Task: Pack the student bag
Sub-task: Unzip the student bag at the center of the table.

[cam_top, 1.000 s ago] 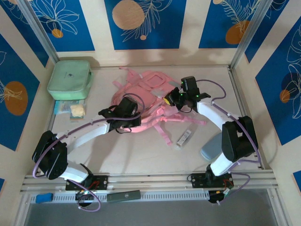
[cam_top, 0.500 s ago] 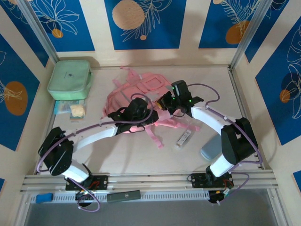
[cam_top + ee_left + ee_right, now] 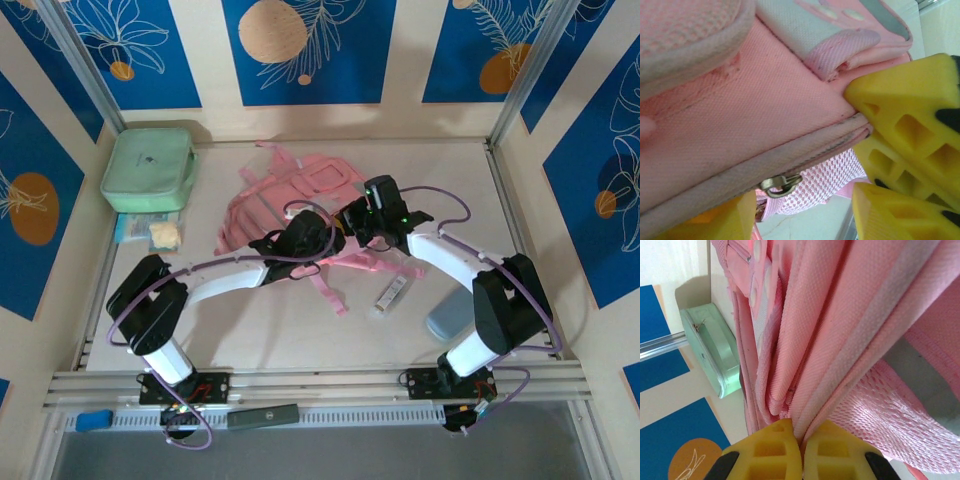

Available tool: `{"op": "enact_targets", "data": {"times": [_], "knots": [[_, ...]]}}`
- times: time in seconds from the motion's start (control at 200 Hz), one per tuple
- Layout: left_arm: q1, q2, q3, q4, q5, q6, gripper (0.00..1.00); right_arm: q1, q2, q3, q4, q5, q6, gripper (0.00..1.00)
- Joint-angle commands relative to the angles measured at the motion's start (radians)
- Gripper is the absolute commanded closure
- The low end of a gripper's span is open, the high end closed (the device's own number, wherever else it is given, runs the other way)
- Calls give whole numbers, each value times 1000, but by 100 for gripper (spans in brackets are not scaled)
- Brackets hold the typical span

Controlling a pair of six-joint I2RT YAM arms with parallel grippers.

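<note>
Pink student bag (image 3: 290, 190) lying mid-desk (image 3: 250, 330), right gripper (image 3: 801, 450) pinched tight on a fold of its fabric, left gripper (image 3: 802, 220) with jaws parted astride its zipped edge, mint-green case (image 3: 150, 168) far left

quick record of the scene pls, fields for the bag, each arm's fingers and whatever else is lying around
bag: pink student bag, lying in the middle, both arms at its near edge
left fingers: apart, either side of the bag's zipped edge, zip pull just above the gap, nothing gripped
right fingers: shut, pinching a fold of the bag's fabric
other items: mint-green case back left; small packets in front of it; grey-blue object by the right arm
</note>
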Motion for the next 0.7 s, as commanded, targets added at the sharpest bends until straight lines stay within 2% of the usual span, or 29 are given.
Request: {"op": "enact_targets", "data": {"times": [0.0,0.045,0.175,0.335,0.4,0.52,0.575,0.695], "knots": [[13,40,124,-128,-151,24,43,23,-60,-22,59,-78,67,100],[16,51,138,-156,-174,14,43,23,-60,-25,68,-85,79,100],[15,76,112,-30,-183,41,52,30,-58,-13,72,-99,92,100],[15,89,157,16,-227,155,65,33,-63,-19,62,-114,100,100],[17,91,176,2,-260,183,68,31,-62,-23,57,-111,91,100],[27,89,207,-74,-307,201,81,25,-60,-31,56,-120,84,100],[33,81,197,-65,-308,214,88,25,-59,-34,57,-120,79,100],[42,47,175,-45,-287,270,93,23,-61,-17,42,-116,37,100]]}}
